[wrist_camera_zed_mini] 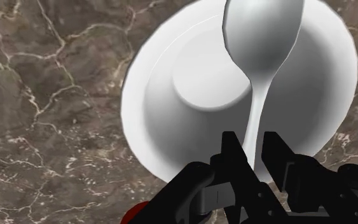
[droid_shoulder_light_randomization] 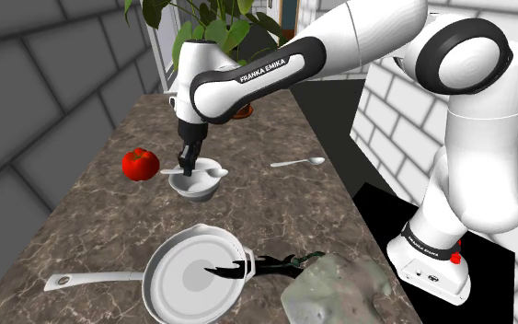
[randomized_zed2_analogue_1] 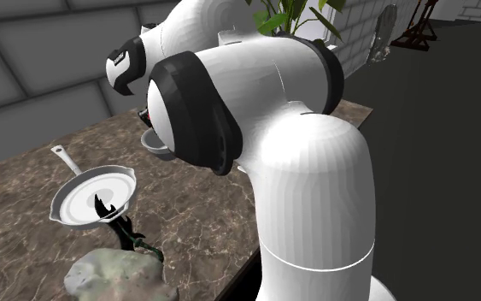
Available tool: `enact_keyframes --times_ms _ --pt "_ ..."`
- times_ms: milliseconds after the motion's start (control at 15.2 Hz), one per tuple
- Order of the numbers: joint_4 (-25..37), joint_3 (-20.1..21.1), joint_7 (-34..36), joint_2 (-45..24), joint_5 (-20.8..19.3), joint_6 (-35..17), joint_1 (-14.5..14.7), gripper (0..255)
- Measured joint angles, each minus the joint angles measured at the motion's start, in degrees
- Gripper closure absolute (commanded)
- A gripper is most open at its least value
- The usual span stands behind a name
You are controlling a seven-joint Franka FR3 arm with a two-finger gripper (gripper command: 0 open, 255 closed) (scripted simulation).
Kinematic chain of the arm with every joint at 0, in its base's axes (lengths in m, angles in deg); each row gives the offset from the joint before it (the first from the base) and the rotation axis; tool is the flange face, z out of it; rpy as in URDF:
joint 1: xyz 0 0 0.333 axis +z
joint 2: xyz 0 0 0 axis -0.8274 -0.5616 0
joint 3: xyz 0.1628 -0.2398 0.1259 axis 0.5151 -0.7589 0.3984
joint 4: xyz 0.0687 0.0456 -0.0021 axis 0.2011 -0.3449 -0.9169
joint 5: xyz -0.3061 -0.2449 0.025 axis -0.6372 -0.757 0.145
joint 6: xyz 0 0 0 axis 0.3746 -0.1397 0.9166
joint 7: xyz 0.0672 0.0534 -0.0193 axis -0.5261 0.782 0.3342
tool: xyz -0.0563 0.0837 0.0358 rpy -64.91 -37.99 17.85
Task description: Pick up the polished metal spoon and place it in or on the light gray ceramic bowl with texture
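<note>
**Spoon held over the bowl, grip on the handle**

Tool [wrist_camera_zed_mini: 254, 145]: black, two-fingered, closed on the thin handle of the glossy pale-grey spoon [wrist_camera_zed_mini: 263, 38]. We see one finger [wrist_camera_zed_mini: 234, 153] on each side of the handle, close against it. In the shoulder view the tool [droid_shoulder_light_randomization: 189, 167] points down at the desk.

Spoon: roughly level, with its oval scoop over the hollow of the plain white round bowl [wrist_camera_zed_mini: 190, 76]. In the shoulder view it sits at about rim height, and we cannot tell whether it touches the rim. The bowl stands on the dark brown marbled stone desk [droid_shoulder_light_randomization: 275, 212], near a red tomato [droid_shoulder_light_randomization: 140, 164].

Also noted: a second pale spoon [droid_shoulder_light_randomization: 298, 162] lying on the desk, well apart, toward the shoulder view's right.

Handling, our judgement:
- The spoon is probably light, stiff and smooth, so likely slippery between hard fingers.
- The scoop reaches out beyond the grip and could swing down around the pinch.
- The narrow handle is the right place to hold; the rounded scoop would slide out.
- The bowl looks hard and chippable, and light enough to skid if knocked at the rim.
- A low, gentle release into the hollow suits both.
</note>
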Motion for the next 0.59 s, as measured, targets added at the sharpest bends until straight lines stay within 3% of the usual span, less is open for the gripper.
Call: enact_keyframes --times_ms 330,396,594 --pt "-0.05 0.0 -0.02 -0.08 0.0 -0.14 0.0 255" --pt "-0.05 0.0 -0.02 -0.08 0.0 -0.14 0.0 0" --pt "-0.05 0.0 -0.02 -0.08 0.0 -0.14 0.0 0"
